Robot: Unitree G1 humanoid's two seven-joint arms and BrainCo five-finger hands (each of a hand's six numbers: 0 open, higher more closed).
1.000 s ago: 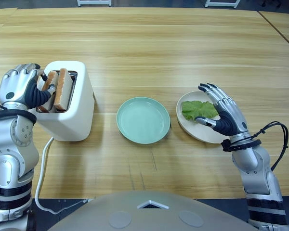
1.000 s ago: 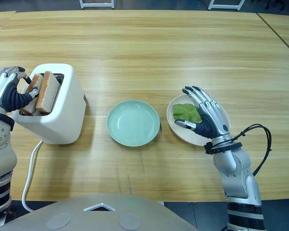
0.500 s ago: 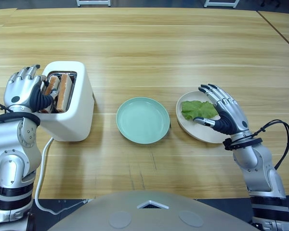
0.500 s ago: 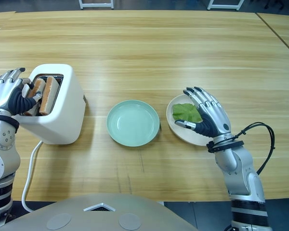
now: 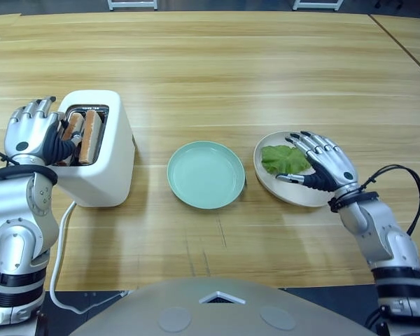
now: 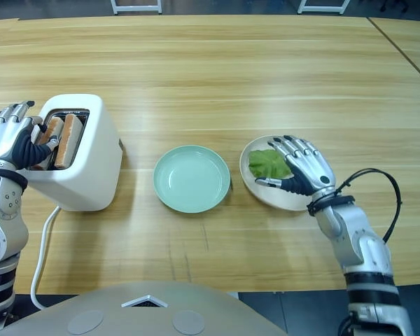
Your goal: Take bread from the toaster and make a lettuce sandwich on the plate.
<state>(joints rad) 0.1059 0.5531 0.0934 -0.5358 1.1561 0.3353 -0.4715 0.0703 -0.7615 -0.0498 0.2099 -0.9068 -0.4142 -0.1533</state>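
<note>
A white toaster (image 5: 101,164) stands at the left with two bread slices (image 5: 91,135) upright in its slots. My left hand (image 5: 29,133) is at the toaster's left top edge, fingers straightened upward and its thumb against the left slice (image 5: 71,128). An empty pale green plate (image 5: 176,175) lies mid-table. To its right a beige plate (image 5: 287,192) holds a lettuce leaf (image 5: 278,157). My right hand (image 5: 323,166) hovers palm down over the leaf's right part, fingers spread and open, low over the plate.
The toaster's white cable (image 5: 56,252) runs from its base toward the table's near edge. The wooden table (image 5: 217,70) stretches wide and bare behind the plates.
My left hand's fingers uncurled from the left slice and both slices sank lower into the toaster. My right hand tipped forward and down over the lettuce.
</note>
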